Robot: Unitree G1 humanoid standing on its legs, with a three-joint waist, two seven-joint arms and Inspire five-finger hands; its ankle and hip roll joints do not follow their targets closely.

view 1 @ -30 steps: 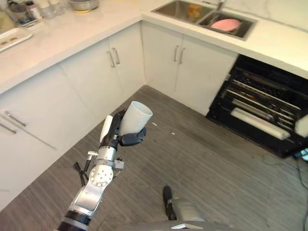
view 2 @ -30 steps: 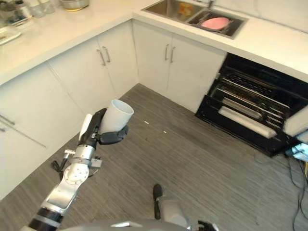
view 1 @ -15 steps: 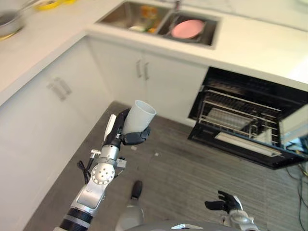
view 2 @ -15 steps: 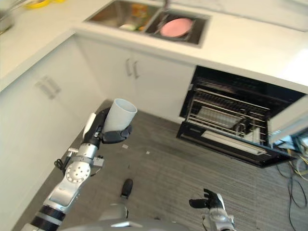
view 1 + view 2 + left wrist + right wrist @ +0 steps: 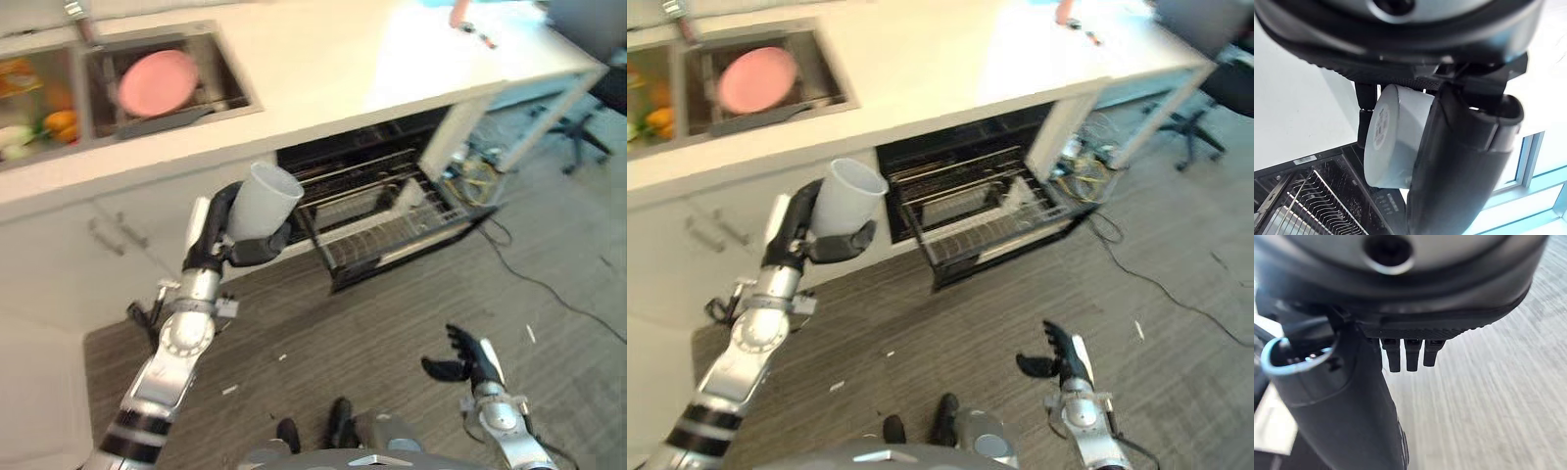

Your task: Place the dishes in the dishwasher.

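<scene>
Left eye view: we see the left arm rising from the lower left, forearm angled up and slightly right, with the left hand (image 5: 220, 235) raised in front of the white cabinet fronts. Its fingers and thumb curl round a white cup (image 5: 263, 201), which is tilted, mouth up and toward the right. Just to the right of the cup the dishwasher (image 5: 382, 211) stands open under the counter (image 5: 323, 69), its wire rack (image 5: 392, 230) pulled out over the floor (image 5: 392, 323). A pink plate (image 5: 157, 82) lies in the sink (image 5: 225, 93) at upper left. The right hand (image 5: 466, 358) shows low at lower right above the floor, fingers spread and relaxed, holding nothing.

Right eye view: we see the same layout. The cup (image 5: 844, 199) is at the level of the cabinet tops, beside the dishwasher opening but apart from it. An office chair (image 5: 1215, 117) stands at far right.

Left wrist view: we see the cup's base (image 5: 1382, 128) facing the camera, bearing a label, the thumb (image 5: 1459, 161) pressed along its side and fingers behind it. The rack's wires show below.

Right wrist view: we see the right hand's fingertips (image 5: 1410, 355) pointing out straight over the striped floor, the thumb (image 5: 1347, 411) standing apart.
</scene>
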